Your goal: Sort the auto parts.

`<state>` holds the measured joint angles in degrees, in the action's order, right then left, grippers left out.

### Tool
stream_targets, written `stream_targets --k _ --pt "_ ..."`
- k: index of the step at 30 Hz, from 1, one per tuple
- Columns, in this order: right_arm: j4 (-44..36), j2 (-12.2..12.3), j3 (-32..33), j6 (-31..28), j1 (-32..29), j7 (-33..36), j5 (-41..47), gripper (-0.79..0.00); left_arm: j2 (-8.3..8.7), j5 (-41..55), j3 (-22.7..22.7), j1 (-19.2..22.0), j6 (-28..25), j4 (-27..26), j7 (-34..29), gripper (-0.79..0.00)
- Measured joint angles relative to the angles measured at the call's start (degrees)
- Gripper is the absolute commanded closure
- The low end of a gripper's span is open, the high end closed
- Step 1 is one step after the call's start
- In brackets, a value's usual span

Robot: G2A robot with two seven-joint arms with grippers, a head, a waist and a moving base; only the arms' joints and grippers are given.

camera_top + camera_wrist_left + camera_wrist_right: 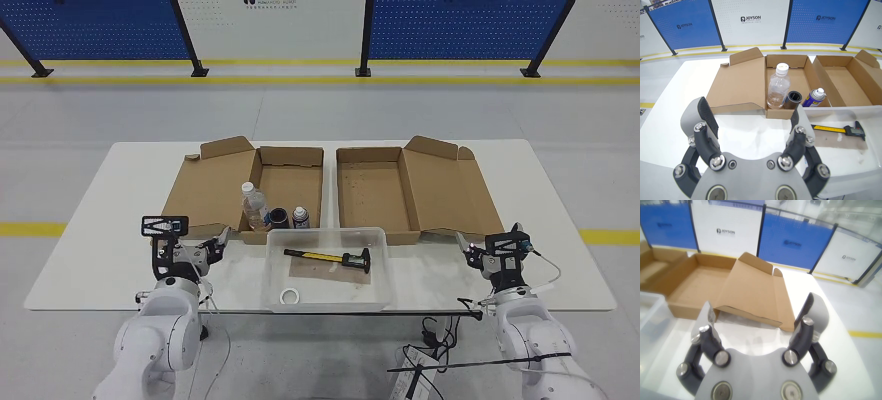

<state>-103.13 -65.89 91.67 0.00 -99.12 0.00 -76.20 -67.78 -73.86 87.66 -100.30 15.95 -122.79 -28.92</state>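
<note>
While nothing is in hand, I log both grippers over the near table edge. Left gripper (pixel 750 108): fingers spread wide, near-left of the clear bin (pixel 272 290). Right gripper (pixel 759 302): fingers apart too, near-right, by the flap of the right box (pixel 370 195).

Caliper (pixel 325 258) lies flat in the bin, head to the right. White ring (pixel 290 296) sits in the bin's near-left corner. Left box (pixel 295 185) holds the bottle (pixel 254 207), black cylinder (pixel 278 217) and spray can (pixel 300 216) at its near end.

Likely next pick is the caliper. I'd drop straight down, close across the thin beam close to the head so it doesn't tip, then lift clear of the bin wall.
</note>
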Motion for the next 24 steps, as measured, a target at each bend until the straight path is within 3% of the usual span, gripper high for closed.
stream_targets --k 10,19,24 --pt "-3.62 -0.13 -0.19 -2.82 0.26 0.81 0.99 -0.785 0.02 1.11 4.02 -1.29 -2.54 -0.40 -0.84 -0.785" --pt "-13.02 0.37 1.29 -11.11 1.49 2.42 -0.71 -0.785 0.02 1.10 4.01 -1.28 -2.53 -0.39 -0.84 -0.785" --pt "-17.07 1.00 2.08 -19.69 2.74 6.01 -2.15 -0.785 0.02 1.10 4.01 -1.28 -2.53 -0.39 -0.84 -0.785"
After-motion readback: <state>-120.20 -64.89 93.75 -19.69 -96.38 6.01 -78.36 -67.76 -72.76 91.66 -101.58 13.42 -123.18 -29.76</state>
